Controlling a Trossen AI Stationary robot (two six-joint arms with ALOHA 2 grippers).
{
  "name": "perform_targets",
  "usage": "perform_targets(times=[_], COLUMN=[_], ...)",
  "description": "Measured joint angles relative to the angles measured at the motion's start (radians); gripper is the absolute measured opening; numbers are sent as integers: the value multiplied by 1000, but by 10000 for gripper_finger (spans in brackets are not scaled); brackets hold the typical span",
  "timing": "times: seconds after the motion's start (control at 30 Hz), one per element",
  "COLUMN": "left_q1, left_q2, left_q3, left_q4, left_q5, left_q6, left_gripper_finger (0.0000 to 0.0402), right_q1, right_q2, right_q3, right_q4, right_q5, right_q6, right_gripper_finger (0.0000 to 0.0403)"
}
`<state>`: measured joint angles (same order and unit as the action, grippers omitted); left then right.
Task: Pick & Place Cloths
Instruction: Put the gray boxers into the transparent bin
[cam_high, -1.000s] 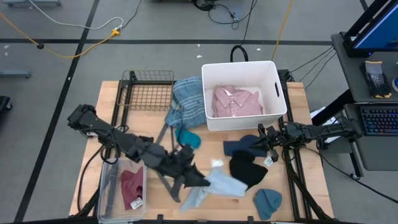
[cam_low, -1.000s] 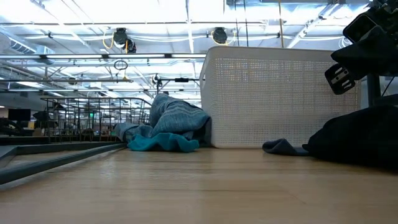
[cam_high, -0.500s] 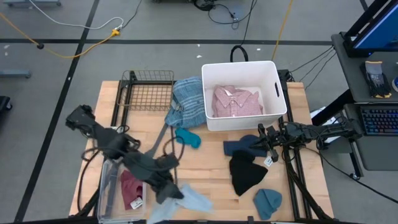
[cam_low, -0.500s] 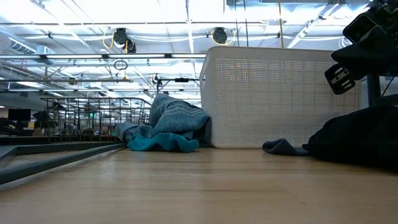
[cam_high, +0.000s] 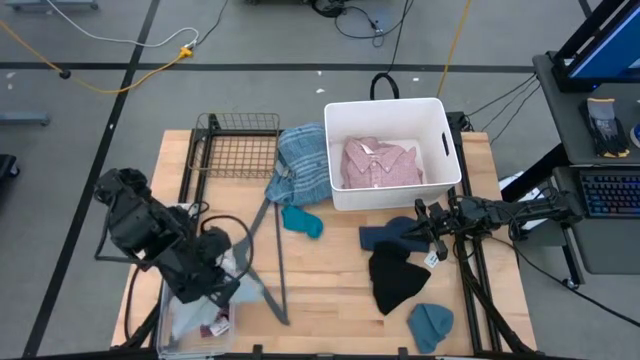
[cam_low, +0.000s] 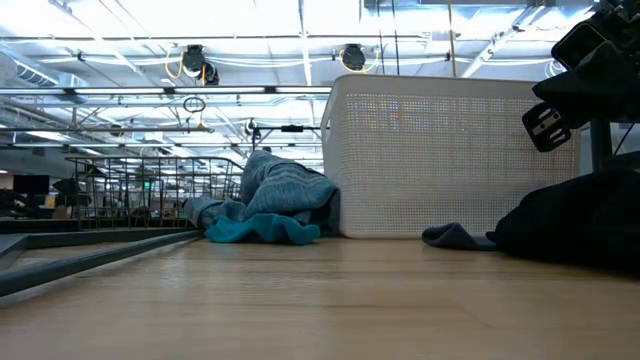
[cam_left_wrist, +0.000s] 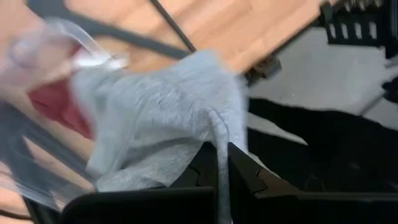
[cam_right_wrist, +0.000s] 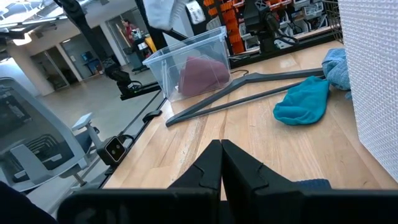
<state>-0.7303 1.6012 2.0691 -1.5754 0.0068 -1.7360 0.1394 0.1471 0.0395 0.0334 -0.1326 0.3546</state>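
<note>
The wooden table (cam_high: 330, 275) bore a white tub (cam_high: 390, 150), a wire rack (cam_high: 238, 150), a clear bin (cam_high: 195, 305), a grey hanger (cam_high: 268, 250), plaid shirt (cam_high: 298, 160), teal cloth (cam_high: 303, 221), navy piece (cam_high: 385, 236), black beanie (cam_high: 397, 275) and blue beanie (cam_high: 430, 325).

No readable text, brand or number anywhere. Small white tags on garments too blurred to read.

Grey floor (cam_high: 80, 120), taped lines; bright ceiling lights (cam_low: 200, 20); office chair (cam_right_wrist: 31, 137).
</note>
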Motion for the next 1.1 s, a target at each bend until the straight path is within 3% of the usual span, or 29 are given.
perform_targets(times=[0.4, 0.67, 0.77, 0.93, 1.1], left_q1=[-125, -187, -212, -198, -167], left_q2=[21, 31, 31, 31, 30], left_q3=[-6, -158, -209, -272, -366], left_q4=[5, 3, 3, 5, 5], left_q5=[28, 195, 171, 46, 61], left_q6=[-295, -613, -697, -708, -705], left_gripper_finger=[2, 3, 2, 2, 2], right_q1=[0, 0, 0, 0, 0], right_q2=[0, 0, 0, 0, 0], right_q3=[0, 0, 0, 0, 0], right_q4=[0, 0, 0, 0, 0], right_q5=[1, 1, 1, 1, 1], right_q6=[0, 0, 0, 0, 13], right_gripper_finger=[4, 4, 4, 4, 4])
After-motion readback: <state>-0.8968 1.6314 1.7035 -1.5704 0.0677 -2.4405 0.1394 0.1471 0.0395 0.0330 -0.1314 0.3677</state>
